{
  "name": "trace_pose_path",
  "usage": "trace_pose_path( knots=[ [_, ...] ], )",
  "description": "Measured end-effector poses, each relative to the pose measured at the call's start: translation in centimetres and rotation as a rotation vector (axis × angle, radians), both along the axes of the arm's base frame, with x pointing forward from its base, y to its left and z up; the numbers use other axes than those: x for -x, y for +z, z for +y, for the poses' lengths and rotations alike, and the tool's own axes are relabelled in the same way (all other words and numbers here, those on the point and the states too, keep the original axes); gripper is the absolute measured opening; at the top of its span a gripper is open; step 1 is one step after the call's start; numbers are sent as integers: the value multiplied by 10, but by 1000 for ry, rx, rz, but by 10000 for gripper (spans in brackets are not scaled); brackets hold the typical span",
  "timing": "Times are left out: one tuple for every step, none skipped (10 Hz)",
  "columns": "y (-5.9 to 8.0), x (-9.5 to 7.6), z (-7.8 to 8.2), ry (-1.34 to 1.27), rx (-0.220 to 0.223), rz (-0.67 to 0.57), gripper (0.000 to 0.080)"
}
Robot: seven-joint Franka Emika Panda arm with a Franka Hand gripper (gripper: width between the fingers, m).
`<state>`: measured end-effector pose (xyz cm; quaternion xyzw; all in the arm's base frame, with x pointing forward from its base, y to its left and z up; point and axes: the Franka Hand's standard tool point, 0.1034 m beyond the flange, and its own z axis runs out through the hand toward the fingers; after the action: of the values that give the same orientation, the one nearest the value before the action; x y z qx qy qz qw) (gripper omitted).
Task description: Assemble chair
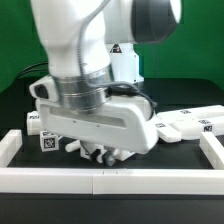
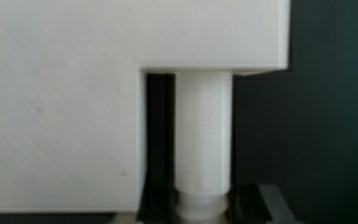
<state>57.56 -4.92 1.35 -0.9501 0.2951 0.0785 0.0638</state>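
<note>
Front border rail (image 1: 110,178): long low white bar, nearest the exterior camera, running across the black table (image 1: 190,162).
Gripper (image 1: 100,152): low over the table just behind the rail. In this view the leg's white end shows between the fingers, below the arm's own wrist housing (image 1: 95,115).
Gripper, wrist view (image 2: 202,203): dark fingers (image 2: 158,203) lie against either side of the chair leg (image 2: 202,130), pinching its near end.
Chair leg, axis: slim, white and rounded. Its long axis runs straight away from the gripper, and its far end meets the chair panel (image 2: 87,90).
Chair panel: broad, flat and white, with a stepped edge where the leg joins. No tags can be seen on this face.
Wrist view only: the join.
Exterior view only: the rail, the tagged piece (image 1: 42,138) at the exterior view's left, and the loose chair parts (image 1: 190,122) lying flat at its right, well apart from the gripper.
Green backdrop (image 1: 20,50): farthest, behind the arm.
</note>
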Motion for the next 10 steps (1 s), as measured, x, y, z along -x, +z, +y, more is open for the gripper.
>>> trace_pose_path(
  knots=[
    [5, -6, 16, 29, -4, -7, 119],
    [12, -9, 34, 65, -4, 3, 119],
    [20, -13, 55, 135, -4, 20, 119],
    [18, -15, 57, 137, -10, 9, 119],
    [17, -14, 54, 133, -10, 12, 120],
    [17, -14, 55, 135, -10, 12, 120],
    [17, -14, 55, 146, -9, 11, 120],
    [19, -14, 54, 324, 4, -8, 120],
    [23, -14, 53, 474, -13, -32, 120],
    [23, -11, 52, 549, -24, -40, 120]
  ],
)
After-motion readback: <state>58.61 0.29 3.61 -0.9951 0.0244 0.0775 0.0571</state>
